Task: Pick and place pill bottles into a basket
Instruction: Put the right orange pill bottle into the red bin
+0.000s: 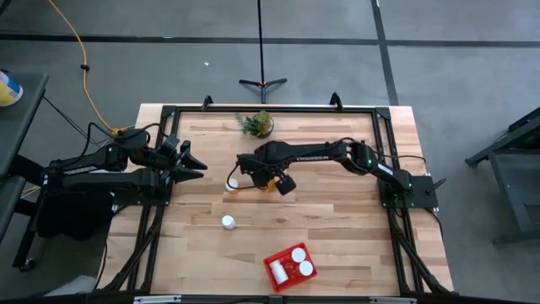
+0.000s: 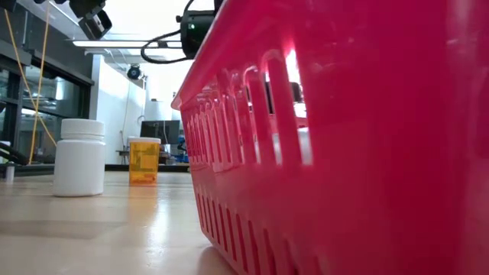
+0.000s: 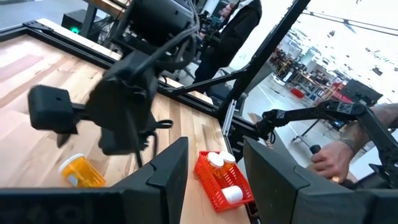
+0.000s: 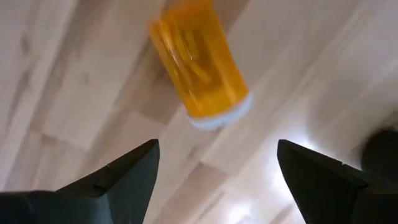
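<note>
— Starting with the largest thing, what do we have?

— One worktop (image 1: 337, 228) of pale wood with a dark frame along its edges. We count two arms. The left one waits at 9 o'clock, its end effector (image 1: 198, 163) spread with nothing in it. The right one reaches in from 3 o'clock to the middle.

— And the right end effector (image 4: 217, 146)?

— We see it spread wide over the wood, nothing pinched. An orange pill bottle (image 4: 198, 62) lies just ahead of its tips, apart from both fingers.

— How many baskets?

— One red basket (image 1: 276, 257), at 6 o'clock, set askew and close to the worktop's edge there. We count three bottles in it, white caps showing.

— And outside it?

— Three. There's the orange one at the centre, another orange one to its left, and a white bottle (image 1: 228, 222) standing alone between the centre and the basket, toward 7 o'clock. That makes six in view.

— Anything else?

— One small green plant (image 1: 257, 124) at 12 o'clock, just inside the frame and well apart from the bottles.

— Where do we have open room?

— We have bare wood from 3 round to 5 o'clock, and again at 7 to 8 o'clock. A clear strip also lies between the white bottle and the basket. On the basket's 6 o'clock side, only a thin margin separates it from the frame.
</note>
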